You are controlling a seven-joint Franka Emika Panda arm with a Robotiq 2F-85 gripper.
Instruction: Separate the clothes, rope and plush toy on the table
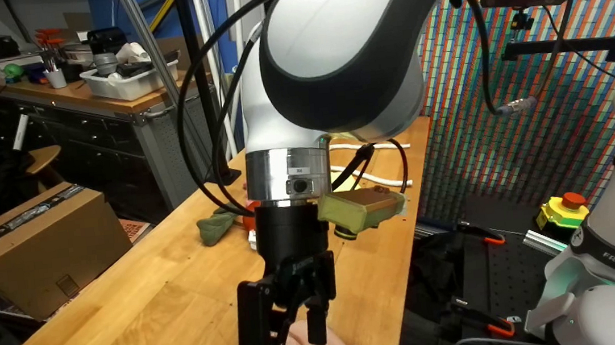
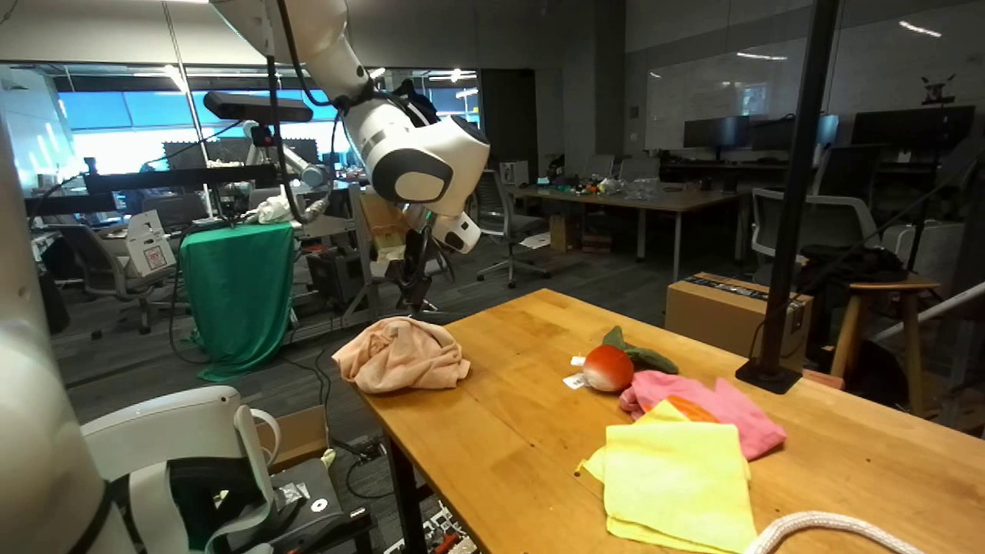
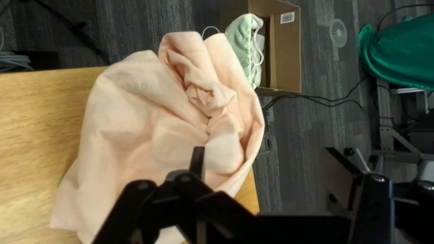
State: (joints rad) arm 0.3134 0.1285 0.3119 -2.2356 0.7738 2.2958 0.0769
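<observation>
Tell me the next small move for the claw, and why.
I'd probably lift the claw straight up, clear of the peach cloth. The jaws stand open, and that cloth lies apart at a corner of the table, while the pink cloth lies right beside the red toy, so sorting likely remains.

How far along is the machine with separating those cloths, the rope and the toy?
Partway, it seems. Done: the peach cloth lies apart from the rest at the end of the table. In progress: nothing is held; the hand is open near that cloth. Left, probably: the yellow cloth seems to overlap the pink cloth, with the plush toy beside the pink one and the rope close to the yellow one.
</observation>
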